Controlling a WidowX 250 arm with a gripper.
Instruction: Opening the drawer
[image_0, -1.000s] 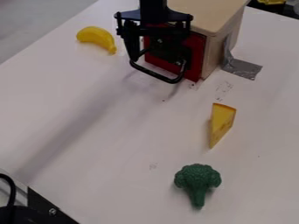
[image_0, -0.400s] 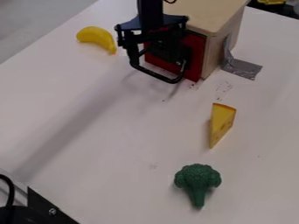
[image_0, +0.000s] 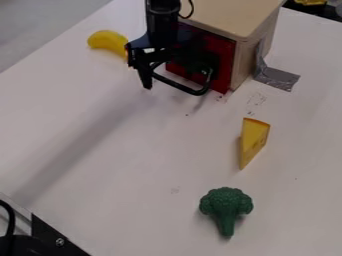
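The black gripper (image_0: 171, 74) hangs at the top, at the left part of the drawer front, with its fingers apart. One finger points down just left of the black loop handle (image_0: 180, 87); the other blends into the dark parts before the drawer. I cannot tell whether the gripper touches the handle. The red drawer front (image_0: 226, 60) stands flush in the wooden box (image_0: 250, 52), so the drawer looks closed. The arm hides part of the front.
A yellow banana (image_0: 105, 40) lies left of the gripper. A cheese wedge (image_0: 253, 141) and green broccoli (image_0: 226, 205) are on the white table (image_0: 120, 175) in front of the box. Silver tape (image_0: 279, 78) runs from the box's right side to the table.
The gripper has shifted left and lower in the view and tilted, with its near finger now left of the handle and close to the banana. Drawer and handle have not moved.
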